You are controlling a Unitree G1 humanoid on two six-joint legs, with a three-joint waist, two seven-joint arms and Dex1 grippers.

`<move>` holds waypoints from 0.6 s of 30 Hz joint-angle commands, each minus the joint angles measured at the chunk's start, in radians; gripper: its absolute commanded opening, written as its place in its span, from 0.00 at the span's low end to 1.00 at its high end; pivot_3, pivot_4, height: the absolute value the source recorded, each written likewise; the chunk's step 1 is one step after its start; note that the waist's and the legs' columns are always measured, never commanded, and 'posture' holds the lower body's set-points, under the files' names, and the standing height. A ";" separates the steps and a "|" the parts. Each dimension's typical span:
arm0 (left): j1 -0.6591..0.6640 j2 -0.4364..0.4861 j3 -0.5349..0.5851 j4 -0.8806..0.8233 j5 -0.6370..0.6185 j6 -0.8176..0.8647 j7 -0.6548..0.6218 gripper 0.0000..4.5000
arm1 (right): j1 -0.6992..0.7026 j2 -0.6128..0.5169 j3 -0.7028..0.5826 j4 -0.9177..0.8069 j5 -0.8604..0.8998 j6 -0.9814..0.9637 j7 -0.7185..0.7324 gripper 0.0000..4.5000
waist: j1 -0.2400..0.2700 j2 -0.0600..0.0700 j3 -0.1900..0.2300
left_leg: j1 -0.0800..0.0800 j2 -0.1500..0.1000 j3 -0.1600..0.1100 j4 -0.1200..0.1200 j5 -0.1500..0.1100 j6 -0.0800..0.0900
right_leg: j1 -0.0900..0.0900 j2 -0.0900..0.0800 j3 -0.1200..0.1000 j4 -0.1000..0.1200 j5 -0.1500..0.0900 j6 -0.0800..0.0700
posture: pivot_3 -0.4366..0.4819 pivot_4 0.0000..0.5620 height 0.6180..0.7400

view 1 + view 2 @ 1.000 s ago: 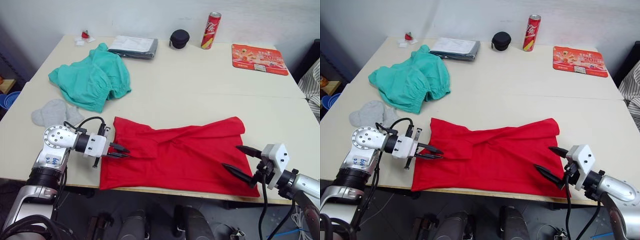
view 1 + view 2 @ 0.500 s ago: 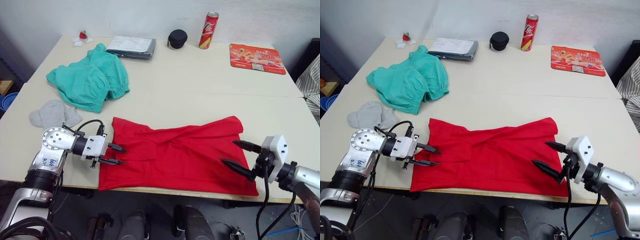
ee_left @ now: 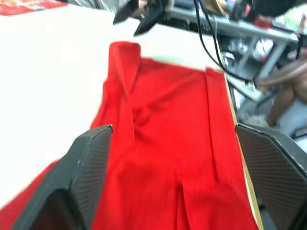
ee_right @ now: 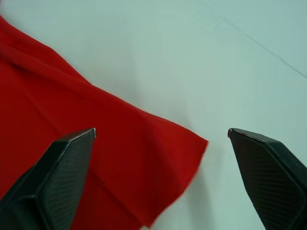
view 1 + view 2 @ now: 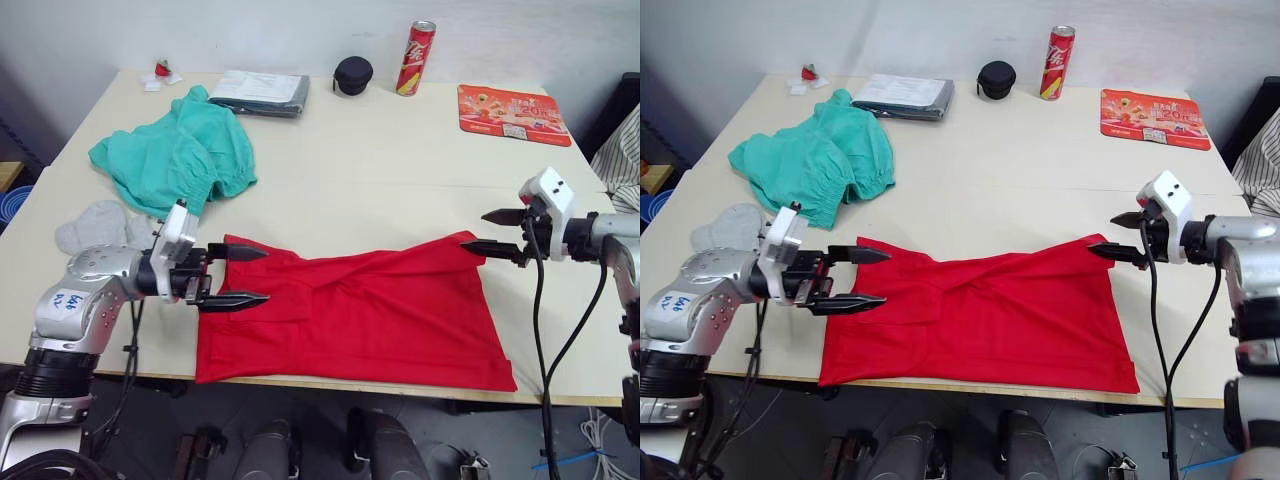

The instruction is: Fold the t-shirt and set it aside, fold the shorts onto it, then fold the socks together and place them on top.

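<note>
At both far corners of the big red cotton t-shirt (image 5: 350, 310), the left gripper (image 5: 240, 276) and the right gripper (image 5: 483, 231) were wide open and probably not touching cloth, so either could shut on air.

The t-shirt (image 5: 360, 315) is matt red cloth, smooth-woven, with soft creases across its middle. The shorts (image 5: 175, 160) are matt teal cloth — gathered and puckered along the elastic edges. The socks (image 5: 95, 225) are light grey knit with a slightly fuzzy surface. The table (image 5: 400, 160) has a smooth, matt cream top. The left gripper (image 5: 245, 276) and right gripper (image 5: 488, 232) carry black fingers; in the wrist views their inner pads (image 3: 91, 167) show a fine cross-hatched texture. The arm housings are brushed silver metal and white plastic. The can (image 5: 416, 59) is glossy red metal. The placemat (image 5: 515, 114) is glossy printed sheet — red and orange.
</note>
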 commanded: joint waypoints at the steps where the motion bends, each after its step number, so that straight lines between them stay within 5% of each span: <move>1: 0.027 -0.003 0.029 -0.069 -0.006 -0.004 0.018 0.91 | -0.097 0.015 0.058 0.168 -0.101 -0.126 0.080 1.00 | -0.004 0.000 0.000 | 0.000 0.000 0.000 0.000 0.000 0.000 | 0.000 0.000 0.000 0.000 0.000 0.000 | 0.48 0.27 1.00; 12: 0.082 -0.013 0.016 -0.109 0.024 -0.036 0.019 0.91 | -0.238 0.087 0.101 0.414 -0.266 -0.381 0.134 1.00 | -0.019 0.001 0.001 | 0.000 0.001 0.000 0.000 0.000 -0.001 | 0.000 0.000 0.000 0.000 0.000 0.000 | 0.48 0.27 1.00; 15: 0.081 -0.018 0.009 -0.109 0.027 -0.036 0.016 0.92 | -0.257 0.102 0.078 0.440 -0.268 -0.399 0.123 0.87 | -0.020 0.001 0.001 | 0.000 0.000 0.000 0.000 0.000 -0.001 | 0.000 0.000 0.000 0.000 0.000 0.000 | 0.48 0.27 1.00; 18: 0.083 -0.019 0.008 -0.105 0.031 -0.037 0.010 0.92 | -0.262 0.106 0.078 0.456 -0.285 -0.430 0.115 0.63 | -0.019 0.002 0.001 | 0.000 0.000 0.000 0.000 0.000 -0.002 | 0.000 0.000 0.000 0.001 0.000 0.000 | 0.48 0.27 1.00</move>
